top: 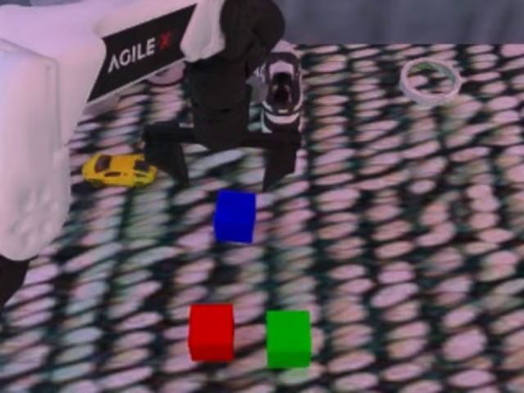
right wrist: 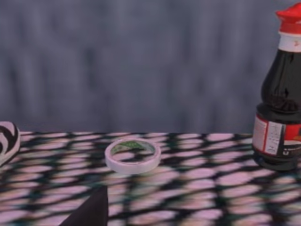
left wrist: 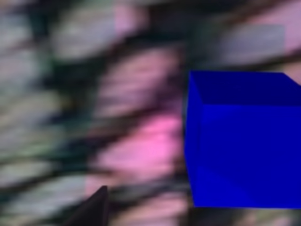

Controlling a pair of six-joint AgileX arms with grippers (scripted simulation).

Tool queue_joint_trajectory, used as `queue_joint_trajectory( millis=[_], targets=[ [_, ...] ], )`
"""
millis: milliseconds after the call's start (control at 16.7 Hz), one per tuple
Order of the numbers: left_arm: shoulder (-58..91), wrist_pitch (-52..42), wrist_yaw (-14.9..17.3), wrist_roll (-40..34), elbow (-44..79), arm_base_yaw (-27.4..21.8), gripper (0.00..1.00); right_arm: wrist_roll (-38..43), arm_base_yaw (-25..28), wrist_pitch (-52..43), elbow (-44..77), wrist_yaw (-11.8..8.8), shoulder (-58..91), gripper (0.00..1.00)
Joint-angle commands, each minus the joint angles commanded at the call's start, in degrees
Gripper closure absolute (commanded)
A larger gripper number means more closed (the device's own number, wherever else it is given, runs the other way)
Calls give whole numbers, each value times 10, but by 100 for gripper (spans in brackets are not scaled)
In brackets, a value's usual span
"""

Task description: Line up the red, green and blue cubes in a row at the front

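On the patterned table (top: 409, 246), the left gripper (top: 223, 168) hangs spread wide above the blue cube (top: 235, 216), mid-frame. Red cube (top: 211, 332) and green cube (top: 288, 337) wait at lower centre; a skewed descent could knock blue away.

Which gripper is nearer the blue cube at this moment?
Left. The left gripper hangs open just behind the blue cube, fingers straddling its line. The right gripper is out of the top view; its wrist camera faces the tape roll at the far right.

"agile x" on left arm (top: 139, 53)
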Motion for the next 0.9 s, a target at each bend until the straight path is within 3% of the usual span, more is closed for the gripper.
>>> queue_joint_trajectory(
  millis=[360,720,900],
  targets=[
    [2,11,0,2,-10,2,0,0,0,0,0,0,0,0],
    [42,133,0,1,-88,1,0,0,0,0,0,0,0,0],
    [49,149,1,1,-99,1,0,0,0,0,0,0,0,0]
  ],
)
